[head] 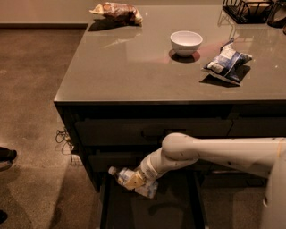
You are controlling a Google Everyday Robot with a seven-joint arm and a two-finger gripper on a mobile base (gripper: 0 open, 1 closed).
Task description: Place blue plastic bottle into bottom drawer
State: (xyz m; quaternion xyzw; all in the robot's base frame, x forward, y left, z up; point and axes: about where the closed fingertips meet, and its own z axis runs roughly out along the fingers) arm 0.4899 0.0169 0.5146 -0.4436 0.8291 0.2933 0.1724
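Observation:
The blue plastic bottle (126, 177), clear with a white cap pointing left, lies on its side in my gripper (136, 180). The gripper is shut on it at the end of my white arm (214, 152), which reaches in from the right. The bottle hangs just above the open bottom drawer (174, 210), over its back left part. The drawer is pulled out at the foot of the dark cabinet, with a flat dark inside and side rails. The bottle's far end is partly hidden by the gripper.
On the counter (134, 71) stand a white bowl (186, 42), a blue-and-white snack bag (227, 63), a brown snack bag (117, 11) at the back left and a black wire rack (248, 9) at the back right. Two shut drawers (147, 132) sit above the open one. A shoe (6, 155) is at the left edge.

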